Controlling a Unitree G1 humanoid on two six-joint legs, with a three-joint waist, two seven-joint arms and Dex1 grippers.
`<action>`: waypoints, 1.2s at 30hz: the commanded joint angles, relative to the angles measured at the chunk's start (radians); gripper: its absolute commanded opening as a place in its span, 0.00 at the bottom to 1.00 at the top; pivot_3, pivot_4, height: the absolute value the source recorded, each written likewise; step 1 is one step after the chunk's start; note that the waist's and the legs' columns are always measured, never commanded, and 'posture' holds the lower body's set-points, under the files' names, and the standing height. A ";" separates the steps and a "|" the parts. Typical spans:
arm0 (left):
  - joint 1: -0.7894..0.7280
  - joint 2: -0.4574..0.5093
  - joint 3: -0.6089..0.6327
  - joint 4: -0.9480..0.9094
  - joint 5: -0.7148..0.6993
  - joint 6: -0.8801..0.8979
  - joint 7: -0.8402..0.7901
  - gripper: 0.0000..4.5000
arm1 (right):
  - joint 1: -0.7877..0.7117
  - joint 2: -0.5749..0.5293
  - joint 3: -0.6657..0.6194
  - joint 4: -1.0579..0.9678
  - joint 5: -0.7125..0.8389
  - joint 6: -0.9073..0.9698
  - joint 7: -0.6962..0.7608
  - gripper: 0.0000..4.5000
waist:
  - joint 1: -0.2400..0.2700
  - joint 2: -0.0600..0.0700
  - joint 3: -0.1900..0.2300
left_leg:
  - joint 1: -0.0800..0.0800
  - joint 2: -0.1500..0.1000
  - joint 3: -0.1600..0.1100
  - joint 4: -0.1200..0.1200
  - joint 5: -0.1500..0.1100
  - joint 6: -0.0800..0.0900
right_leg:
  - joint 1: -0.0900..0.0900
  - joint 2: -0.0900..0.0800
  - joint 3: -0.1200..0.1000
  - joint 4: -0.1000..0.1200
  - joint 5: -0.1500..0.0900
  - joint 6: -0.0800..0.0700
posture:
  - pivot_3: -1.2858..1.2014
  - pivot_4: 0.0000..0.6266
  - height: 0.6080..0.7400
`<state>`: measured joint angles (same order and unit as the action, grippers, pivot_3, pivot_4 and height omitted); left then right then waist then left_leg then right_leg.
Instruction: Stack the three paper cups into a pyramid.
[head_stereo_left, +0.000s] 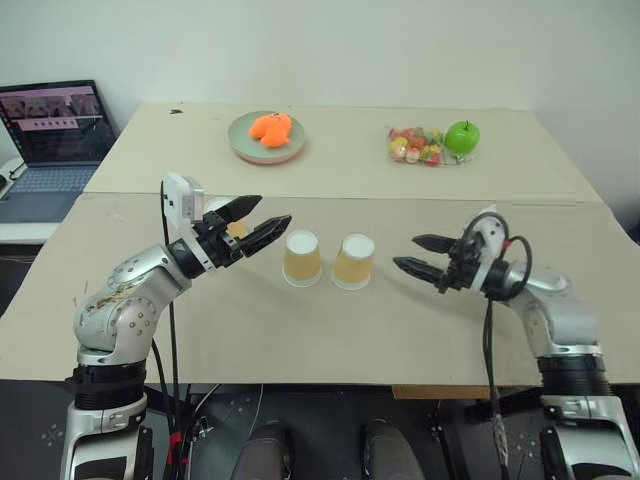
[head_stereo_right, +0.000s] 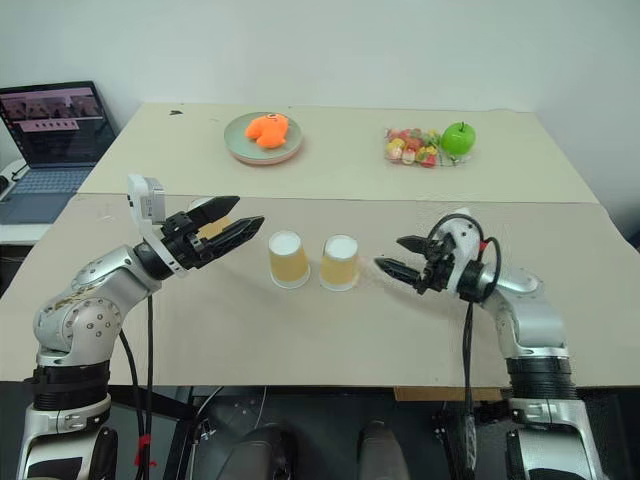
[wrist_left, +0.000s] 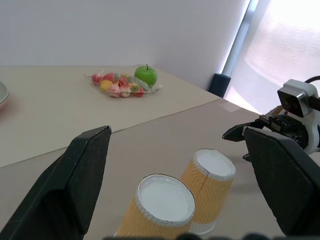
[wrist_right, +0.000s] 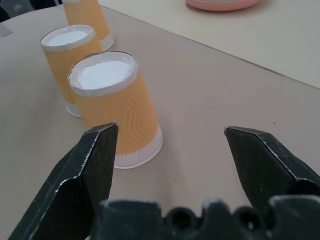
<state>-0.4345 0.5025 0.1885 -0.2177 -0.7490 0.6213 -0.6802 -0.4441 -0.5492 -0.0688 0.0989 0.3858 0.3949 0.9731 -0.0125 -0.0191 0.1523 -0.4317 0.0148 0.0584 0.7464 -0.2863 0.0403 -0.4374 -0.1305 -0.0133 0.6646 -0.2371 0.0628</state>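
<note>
Two paper cups stand upside down side by side mid-table, the left one (head_stereo_left: 301, 258) and the right one (head_stereo_left: 353, 261) almost touching. A third paper cup (head_stereo_left: 236, 228) stands further left, partly hidden behind my left gripper's fingers; in the right wrist view it (wrist_right: 87, 20) is the farthest of the row. My left gripper (head_stereo_left: 274, 210) hovers open just left of the pair, pointing at them, nothing between its fingers. My right gripper (head_stereo_left: 405, 251) is open, to the right of the right cup (wrist_right: 117, 107) and apart from it. No cup sits on top of another.
At the back of the table are a green plate (head_stereo_left: 240, 148) holding an orange toy (head_stereo_left: 271, 128), a clear bag of small fruits (head_stereo_left: 415, 146) and a green apple (head_stereo_left: 462, 136). A laptop (head_stereo_left: 50, 130) sits off the table's left edge.
</note>
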 joint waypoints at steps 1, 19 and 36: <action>-0.016 0.001 -0.001 -0.042 -0.014 0.002 -0.004 1.00 | -0.006 0.006 0.019 -0.027 -0.014 -0.034 -0.007 0.89 | 0.001 0.000 0.000 | 0.000 0.000 0.000 0.000 0.000 0.000 | 0.000 0.000 0.000 0.000 0.000 0.000 | 0.52 0.24 0.52; 0.022 0.003 0.029 -0.111 -0.042 0.015 0.038 1.00 | -0.161 -0.002 0.051 0.230 -0.096 -0.190 0.031 0.89 | 0.000 -0.001 0.001 | 0.000 0.000 0.000 0.000 0.000 0.000 | 0.000 0.000 0.000 0.000 0.000 0.000 | 0.52 0.24 0.52; 0.107 0.044 0.043 -0.165 -0.037 0.006 0.049 1.00 | -0.211 0.063 0.093 0.283 -0.125 -0.213 0.063 0.89 | 0.001 0.000 0.001 | 0.000 0.000 0.000 0.000 0.000 0.000 | 0.000 0.000 0.000 0.000 0.000 0.000 | 0.52 0.24 0.52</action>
<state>-0.3312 0.5413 0.2162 -0.3412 -0.7827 0.6417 -0.6361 -0.6262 -0.4797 0.0338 0.3927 0.2568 0.2074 1.0280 -0.0112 -0.0194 0.1531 -0.4316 0.0147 0.0581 0.7466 -0.2862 0.0401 -0.4374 -0.1305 -0.0136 0.6647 -0.2371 0.0628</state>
